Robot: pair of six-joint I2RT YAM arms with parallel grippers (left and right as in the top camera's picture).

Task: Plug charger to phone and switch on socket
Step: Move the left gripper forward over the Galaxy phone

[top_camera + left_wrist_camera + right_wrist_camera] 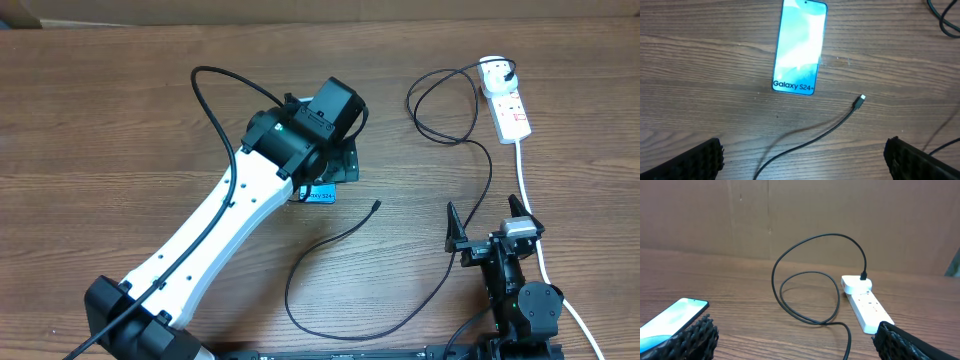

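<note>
The phone (800,47) lies flat on the wooden table, screen up, its "Galaxy S24" end nearest my left gripper; the overhead view shows only its lower end (322,195) under the left arm. The charger's black plug tip (860,100) lies free to the right of that end, apart from the phone, and also shows in the overhead view (376,204). Its cable runs well below my open, empty left gripper's (805,160) fingers. The socket (505,100) lies at the back right with a black plug in its far end. My right gripper (487,222) is open and empty, well short of the socket (867,302).
The black cable loops (810,280) on the table between the phone and the socket, then sweeps along the front (400,318). The socket's white cord (530,210) runs down past my right gripper. A brown cardboard wall (800,215) stands behind the table.
</note>
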